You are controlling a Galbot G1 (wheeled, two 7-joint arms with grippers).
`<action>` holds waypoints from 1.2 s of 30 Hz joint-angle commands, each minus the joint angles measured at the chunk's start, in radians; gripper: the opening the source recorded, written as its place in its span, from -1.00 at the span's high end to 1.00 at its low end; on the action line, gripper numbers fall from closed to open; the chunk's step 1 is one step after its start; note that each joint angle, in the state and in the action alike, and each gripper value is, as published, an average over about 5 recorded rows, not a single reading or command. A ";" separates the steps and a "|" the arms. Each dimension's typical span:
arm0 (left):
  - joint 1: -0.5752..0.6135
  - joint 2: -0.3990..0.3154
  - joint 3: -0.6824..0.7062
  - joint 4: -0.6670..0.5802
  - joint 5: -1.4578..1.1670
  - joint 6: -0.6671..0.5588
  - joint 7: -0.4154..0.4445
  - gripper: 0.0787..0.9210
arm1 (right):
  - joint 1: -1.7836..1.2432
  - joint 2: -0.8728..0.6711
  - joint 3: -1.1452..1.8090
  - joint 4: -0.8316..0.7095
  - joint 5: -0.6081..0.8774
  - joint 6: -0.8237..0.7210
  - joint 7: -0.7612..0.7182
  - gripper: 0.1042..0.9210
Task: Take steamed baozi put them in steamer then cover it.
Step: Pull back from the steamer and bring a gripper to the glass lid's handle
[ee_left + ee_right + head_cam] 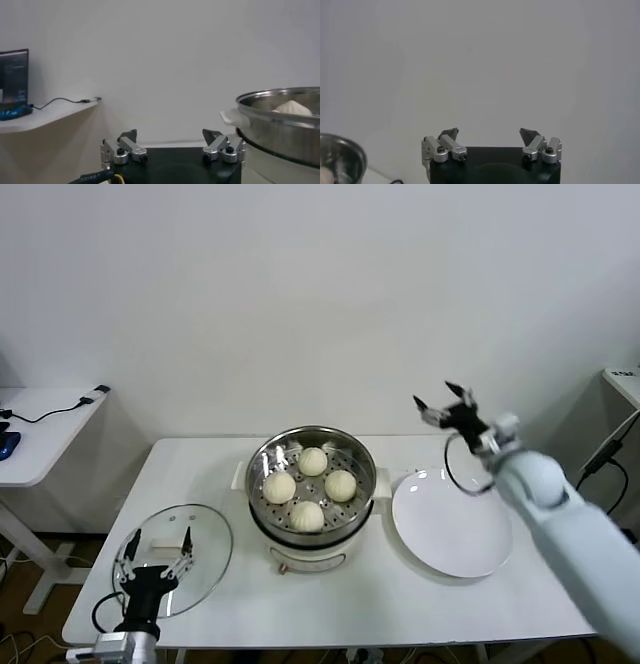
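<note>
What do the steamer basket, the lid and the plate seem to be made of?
The steamer basket looks like polished stainless steel: mirror-bright wall, perforated floor under four baozi. The pot base below looks like matte white plastic. The lid appears to be clear glass, since the table shows through it, with a thin metal rim. The plate looks like glossy white ceramic, possibly melamine.

four baozi [309,487] in steamer [311,446], cover [205,552] on table [400,604]

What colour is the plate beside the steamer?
Plain white plate, seen best in the head view.
</note>
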 commanded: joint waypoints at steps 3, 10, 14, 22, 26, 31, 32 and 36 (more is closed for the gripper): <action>-0.008 0.037 0.000 0.068 0.235 -0.130 -0.124 -0.77 | -0.658 0.307 0.410 0.135 -0.191 0.194 -0.004 -0.76; -0.014 0.106 -0.033 0.162 0.812 -0.199 -0.371 -0.77 | -0.755 0.385 0.382 0.151 -0.225 0.221 0.021 -0.76; -0.027 0.139 -0.040 0.275 1.115 -0.155 -0.382 -0.77 | -0.776 0.392 0.365 0.146 -0.254 0.218 0.065 -0.76; -0.091 0.132 -0.031 0.463 1.388 -0.095 -0.433 -0.77 | -0.791 0.385 0.340 0.162 -0.263 0.211 0.110 -0.76; -0.123 0.133 -0.030 0.521 1.392 -0.068 -0.442 -0.77 | -0.791 0.384 0.345 0.166 -0.265 0.212 0.117 -0.76; -0.166 0.133 -0.025 0.576 1.416 -0.051 -0.455 -0.77 | -0.791 0.380 0.352 0.172 -0.264 0.210 0.126 -0.76; -0.174 0.132 -0.024 0.582 1.422 -0.051 -0.456 -0.77 | -0.791 0.380 0.352 0.174 -0.264 0.210 0.128 -0.76; -0.210 0.126 -0.017 0.602 1.440 -0.039 -0.452 -0.77 | -0.793 0.382 0.353 0.183 -0.263 0.210 0.135 -0.76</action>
